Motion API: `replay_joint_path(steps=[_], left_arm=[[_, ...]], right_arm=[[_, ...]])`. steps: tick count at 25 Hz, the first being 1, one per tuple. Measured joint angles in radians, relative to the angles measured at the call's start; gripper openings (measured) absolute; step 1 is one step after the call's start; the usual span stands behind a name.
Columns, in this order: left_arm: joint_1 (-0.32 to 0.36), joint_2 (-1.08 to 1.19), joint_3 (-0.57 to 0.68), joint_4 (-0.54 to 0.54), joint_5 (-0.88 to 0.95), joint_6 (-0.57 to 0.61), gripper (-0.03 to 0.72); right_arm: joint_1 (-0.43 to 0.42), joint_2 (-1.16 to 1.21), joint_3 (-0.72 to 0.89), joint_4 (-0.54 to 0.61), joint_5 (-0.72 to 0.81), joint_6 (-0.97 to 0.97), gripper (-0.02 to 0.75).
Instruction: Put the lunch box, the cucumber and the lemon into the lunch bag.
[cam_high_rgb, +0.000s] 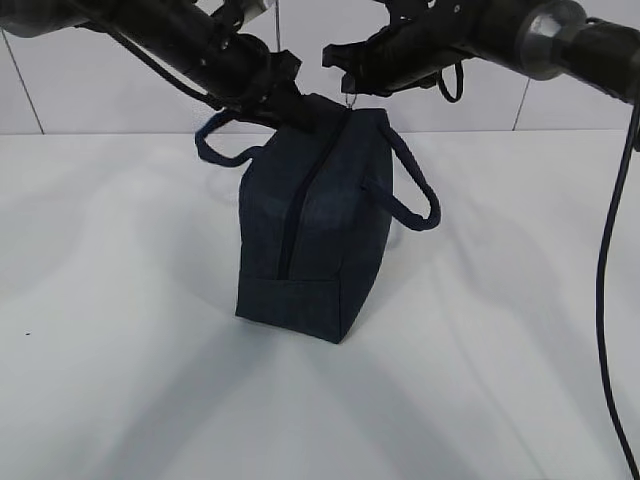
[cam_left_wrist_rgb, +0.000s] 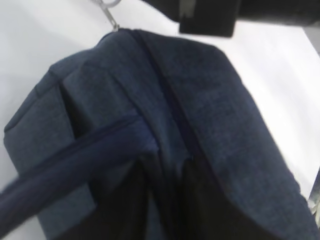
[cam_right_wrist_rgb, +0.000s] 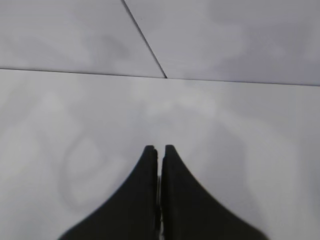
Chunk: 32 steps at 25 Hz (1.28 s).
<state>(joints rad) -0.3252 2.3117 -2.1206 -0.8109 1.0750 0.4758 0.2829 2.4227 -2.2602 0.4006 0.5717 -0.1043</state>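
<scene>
The navy lunch bag (cam_high_rgb: 315, 235) stands on its end on the white table, zipper (cam_high_rgb: 300, 195) facing me and closed along its visible length. My left gripper (cam_high_rgb: 290, 100) is at the bag's top left, its dark fingers (cam_left_wrist_rgb: 125, 210) closing on a fold of fabric beside the zipper (cam_left_wrist_rgb: 172, 107). My right gripper (cam_high_rgb: 335, 55) is shut above the bag's top; the silver ring pull (cam_high_rgb: 350, 100) stands up under it, and a sliver of metal shows between its fingers (cam_right_wrist_rgb: 150, 165). The lunch box, the cucumber and the lemon are out of view.
Two loop handles stick out, one to the left (cam_high_rgb: 222, 140) and one to the right (cam_high_rgb: 415, 195). White table (cam_high_rgb: 120, 330) surrounds the bag; a tiled wall (cam_high_rgb: 60, 90) stands behind. A black cable (cam_high_rgb: 607, 300) hangs at the right.
</scene>
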Motion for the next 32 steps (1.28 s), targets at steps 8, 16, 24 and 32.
replay_joint_path(steps=[8,16,24,32], left_arm=[[0.000,0.000,-0.010,0.049,0.061,0.000,-0.005],[0.000,0.000,-0.053,0.079,0.119,-0.002,-0.006],[0.000,0.002,-0.055,0.089,0.119,-0.004,-0.006],[0.000,0.002,-0.055,0.109,0.120,-0.004,-0.006]], right_arm=[[0.000,0.000,0.000,0.000,0.008,-0.002,0.000],[0.000,0.017,-0.002,-0.018,0.015,-0.002,0.000],[-0.007,0.055,-0.004,-0.007,0.038,-0.002,0.000],[-0.031,0.088,-0.006,0.097,0.065,0.004,0.000]])
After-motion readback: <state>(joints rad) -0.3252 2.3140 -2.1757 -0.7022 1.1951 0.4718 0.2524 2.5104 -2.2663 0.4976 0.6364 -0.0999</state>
